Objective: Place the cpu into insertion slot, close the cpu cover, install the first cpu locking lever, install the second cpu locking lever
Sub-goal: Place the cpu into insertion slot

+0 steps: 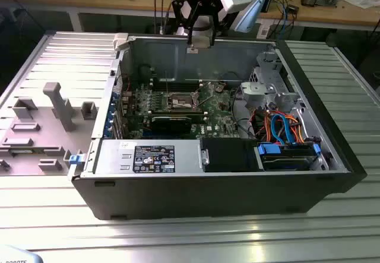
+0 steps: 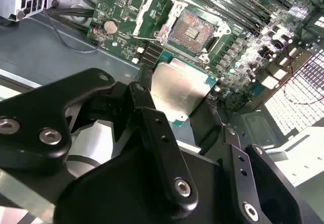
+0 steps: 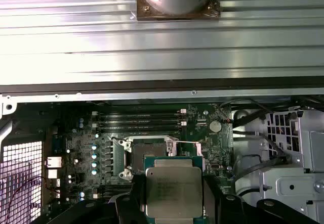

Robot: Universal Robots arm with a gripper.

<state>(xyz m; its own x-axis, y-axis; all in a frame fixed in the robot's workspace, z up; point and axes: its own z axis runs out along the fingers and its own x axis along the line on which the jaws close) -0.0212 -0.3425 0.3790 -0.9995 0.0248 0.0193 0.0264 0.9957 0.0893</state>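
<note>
The gripper (image 2: 178, 98) is clamped on the cpu (image 2: 177, 85), with black fingers (image 2: 146, 105) pressing two opposite edges. In both wrist views the fingers hide parts of the chip's two gripped edges. The chip hangs above the motherboard (image 2: 121, 4), apart from the insertion slot (image 2: 191, 29); in the first wrist view it covers the slot's near edge. The cpu cover (image 2: 143, 14) appears swung open beside the slot. In the exterior view the gripper sits over the rear wall of the computer case (image 1: 237, 197), and the chip there is too small to make out.
</note>
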